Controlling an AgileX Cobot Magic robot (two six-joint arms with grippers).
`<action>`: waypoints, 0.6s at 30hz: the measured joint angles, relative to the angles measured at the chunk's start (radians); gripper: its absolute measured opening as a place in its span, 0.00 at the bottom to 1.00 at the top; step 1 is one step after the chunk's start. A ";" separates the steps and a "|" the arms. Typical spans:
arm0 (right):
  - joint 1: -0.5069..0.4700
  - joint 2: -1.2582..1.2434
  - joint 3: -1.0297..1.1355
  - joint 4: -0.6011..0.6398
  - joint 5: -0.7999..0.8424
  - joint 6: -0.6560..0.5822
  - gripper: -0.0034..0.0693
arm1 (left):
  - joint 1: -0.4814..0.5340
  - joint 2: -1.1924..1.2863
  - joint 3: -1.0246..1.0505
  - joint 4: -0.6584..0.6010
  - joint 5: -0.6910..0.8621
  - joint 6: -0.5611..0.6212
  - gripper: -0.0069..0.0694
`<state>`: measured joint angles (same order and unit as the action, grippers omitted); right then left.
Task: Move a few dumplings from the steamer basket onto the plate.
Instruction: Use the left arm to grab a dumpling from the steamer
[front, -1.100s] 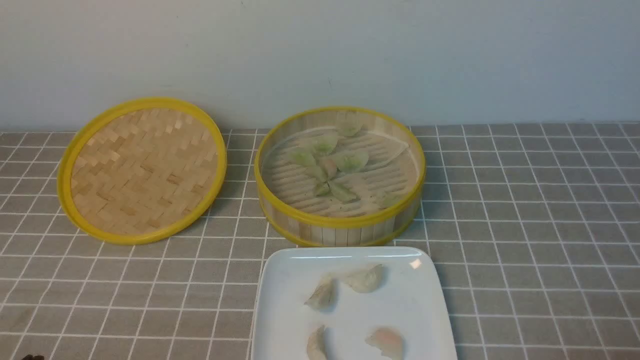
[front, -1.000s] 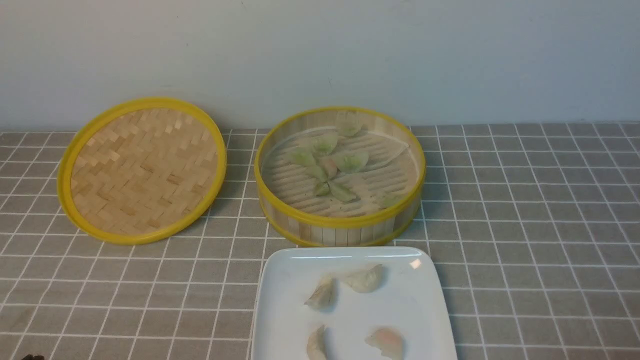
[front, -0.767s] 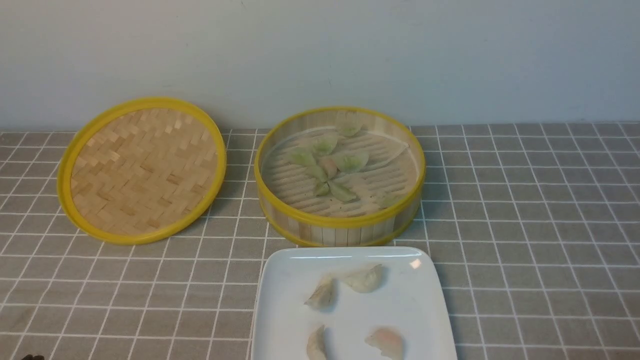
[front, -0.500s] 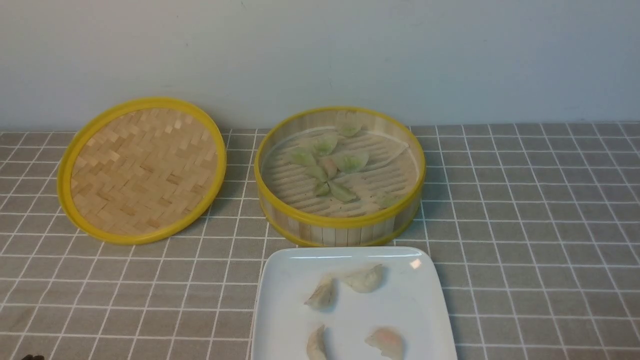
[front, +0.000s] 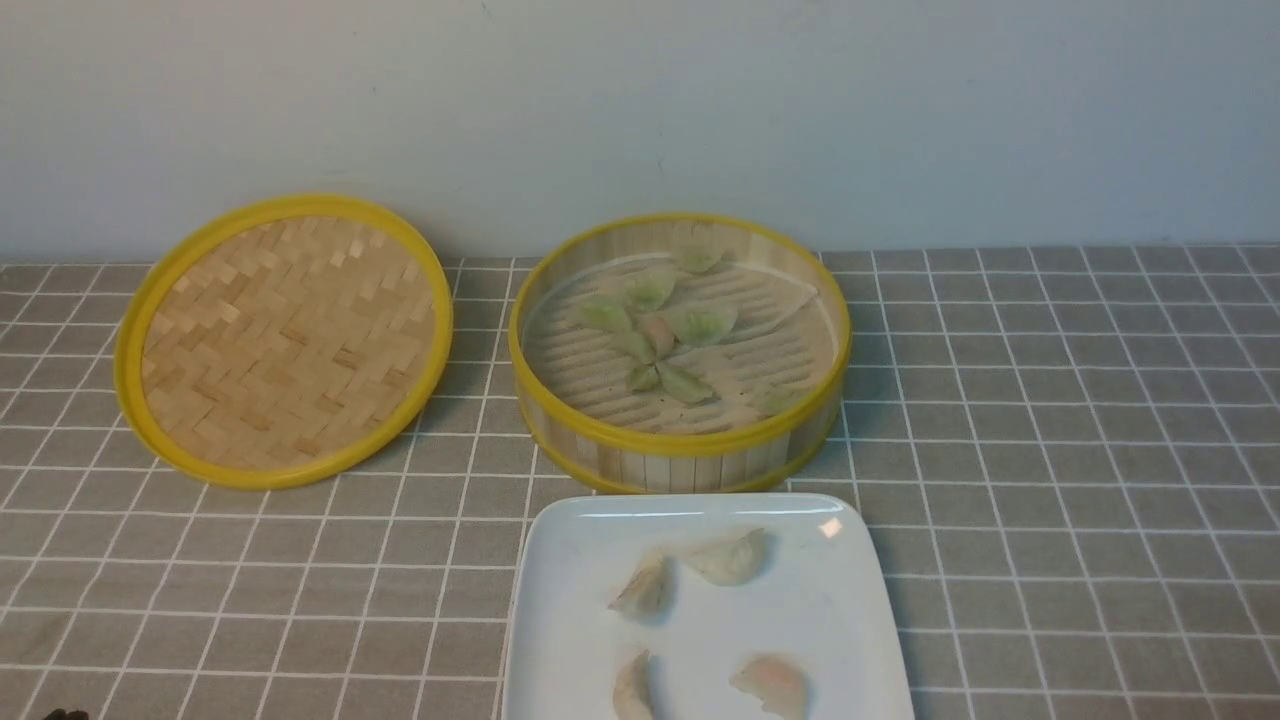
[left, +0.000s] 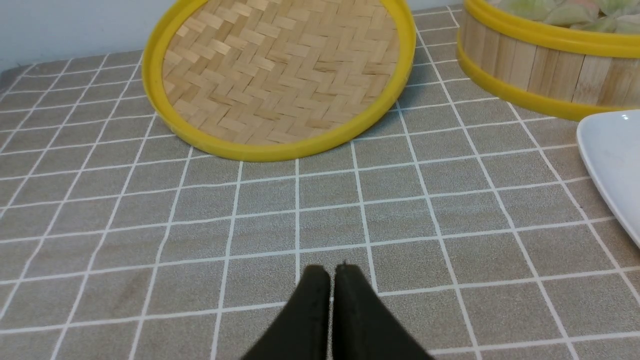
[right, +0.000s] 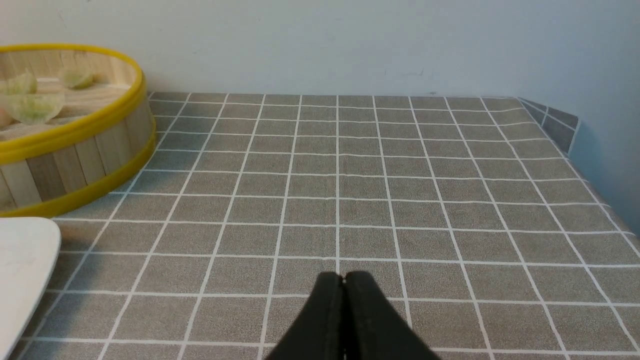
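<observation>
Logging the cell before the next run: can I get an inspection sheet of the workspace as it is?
Surface: grey checked cloth, flat.
Job's things: steamer basket uncovered, green dumplings inside; plate on its near side holds four whitish dumplings.
Clutter: woven lid left of the basket.
Grippers: left tool shut, empty; right tool shut, empty.
Cables: nothing seen.
Surroundings: plain pale wall behind.

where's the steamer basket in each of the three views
Front view: steamer basket at centre, behind the plate, lid on its left.
Left wrist view: steamer basket cut off by the frame edge, beyond the plate, beside the lid.
Right wrist view: steamer basket cut off by the frame edge, beyond the plate corner.
Shared landmark: the white plate by the basket's wall.
</observation>
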<state>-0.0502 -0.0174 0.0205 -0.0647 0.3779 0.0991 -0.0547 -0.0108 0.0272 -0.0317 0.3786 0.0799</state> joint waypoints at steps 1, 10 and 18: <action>0.000 0.000 0.000 0.000 0.000 0.000 0.03 | 0.000 0.000 0.000 0.000 0.000 0.000 0.08; 0.000 0.000 0.000 0.000 0.000 0.000 0.03 | 0.000 0.000 0.000 -0.037 -0.051 -0.029 0.08; 0.000 0.000 0.007 0.169 -0.094 0.103 0.03 | 0.000 0.000 0.000 -0.334 -0.301 -0.164 0.08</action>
<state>-0.0502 -0.0174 0.0278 0.1048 0.2834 0.2017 -0.0547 -0.0108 0.0276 -0.3656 0.0780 -0.0846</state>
